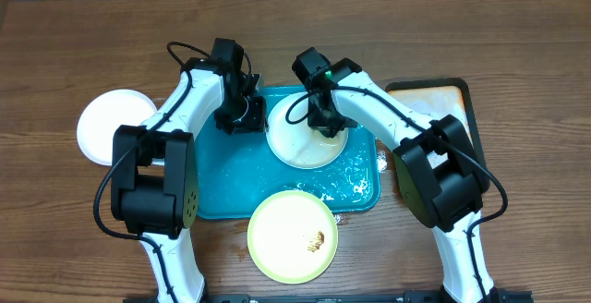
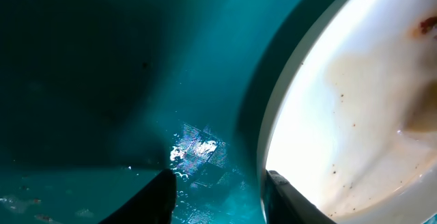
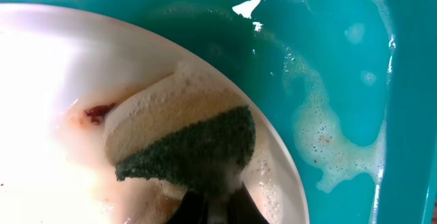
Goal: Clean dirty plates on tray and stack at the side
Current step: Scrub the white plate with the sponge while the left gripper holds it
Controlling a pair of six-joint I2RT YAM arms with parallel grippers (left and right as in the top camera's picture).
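Note:
A white plate (image 1: 303, 137) smeared with brown lies on the wet teal tray (image 1: 231, 183). My right gripper (image 3: 215, 209) is shut on a sponge (image 3: 184, 138), yellow with a green scouring face, which presses on this plate (image 3: 54, 80) beside a red-brown smear. At the plate's left side, my left gripper (image 2: 218, 191) stands open over the tray floor (image 2: 136, 80) with the plate's rim between its fingers. Its right finger (image 2: 293, 200) lies along the edge of the plate (image 2: 355, 101). A yellow-green plate (image 1: 292, 236) with a brown spot overlaps the tray's front rim. Another white plate (image 1: 113, 126) rests on the table at the left.
Soap foam (image 3: 328, 149) floats on the tray's right side. A tan tray with a black rim (image 1: 439, 104) lies on the table to the right of the teal one. Both arms cross above the tray's back half.

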